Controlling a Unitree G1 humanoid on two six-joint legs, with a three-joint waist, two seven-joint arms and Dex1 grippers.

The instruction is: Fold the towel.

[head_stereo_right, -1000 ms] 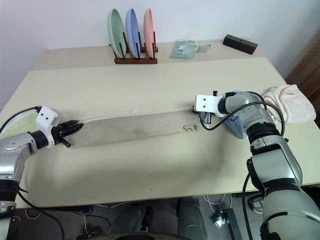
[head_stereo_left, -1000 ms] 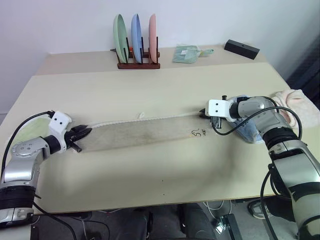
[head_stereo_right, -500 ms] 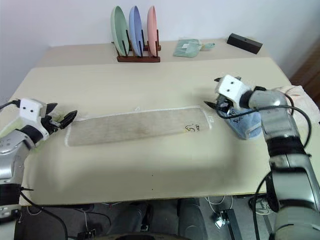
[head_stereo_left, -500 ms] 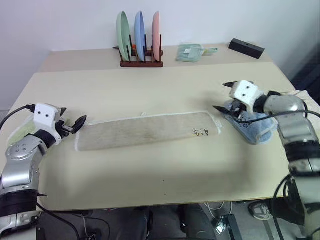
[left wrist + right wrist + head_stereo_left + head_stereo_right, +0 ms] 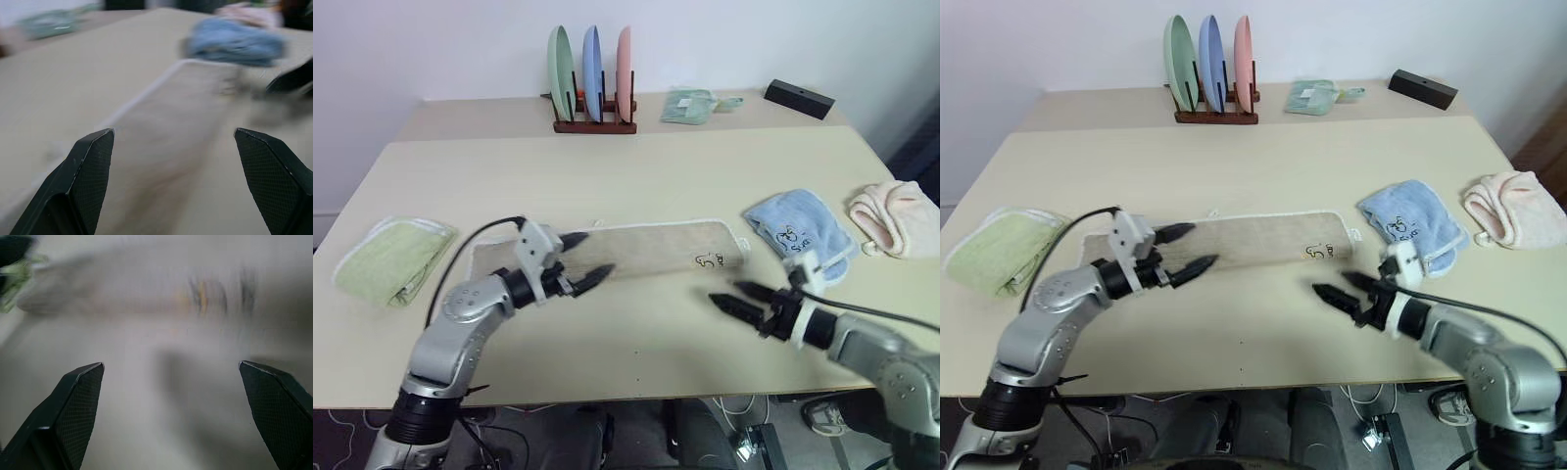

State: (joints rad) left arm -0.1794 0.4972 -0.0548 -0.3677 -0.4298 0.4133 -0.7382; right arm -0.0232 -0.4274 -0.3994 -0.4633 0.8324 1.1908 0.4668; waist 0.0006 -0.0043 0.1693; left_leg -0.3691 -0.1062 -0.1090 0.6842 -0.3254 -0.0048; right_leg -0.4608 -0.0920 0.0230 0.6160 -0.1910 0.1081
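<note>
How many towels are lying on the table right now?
4. The beige towel lies stretched out mid-table, the green towel folded at the left edge, the blue towel right of the beige one, and the pink towel at the far right.

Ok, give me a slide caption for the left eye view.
Both open claws, left and right, hover near the flat beige towel on the table.

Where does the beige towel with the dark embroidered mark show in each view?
Left eye: beige towel, flat at centre.
Right eye: centre.
Left wrist: between the claw's fingers.
Right wrist: too blurred to tell.
Shared landmark: light blue towel, just past the towel's marked end.
</note>
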